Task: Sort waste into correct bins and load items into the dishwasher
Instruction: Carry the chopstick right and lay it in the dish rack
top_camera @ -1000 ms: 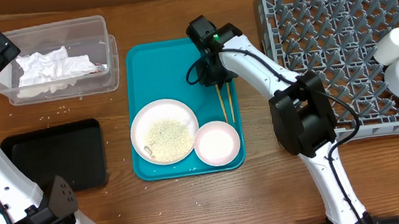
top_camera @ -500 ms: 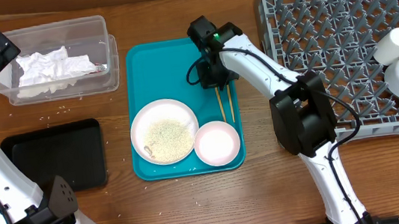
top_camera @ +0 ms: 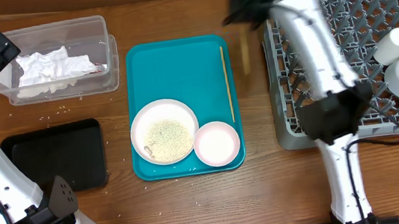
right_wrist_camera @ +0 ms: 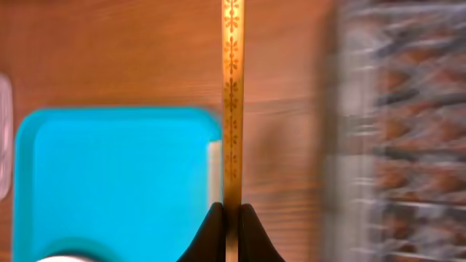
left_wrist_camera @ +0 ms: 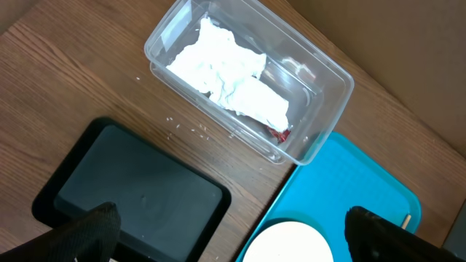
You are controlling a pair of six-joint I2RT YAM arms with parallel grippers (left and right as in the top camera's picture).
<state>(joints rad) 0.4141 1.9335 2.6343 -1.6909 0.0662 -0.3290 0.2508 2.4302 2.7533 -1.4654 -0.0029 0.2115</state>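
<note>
I found no words, numbers, brand marks or labels that I could read in any view. The chopstick [right_wrist_camera: 231, 109] carried only a row of small flower-like marks, no letters. Any print on the red-and-white wrapper [left_wrist_camera: 277, 133] was too small to make out.

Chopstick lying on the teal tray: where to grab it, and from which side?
Probably straight down on the chopstick at its upper half, fingers closing across its width: it lies flat, and its lower end sits close to the small plate.
</note>
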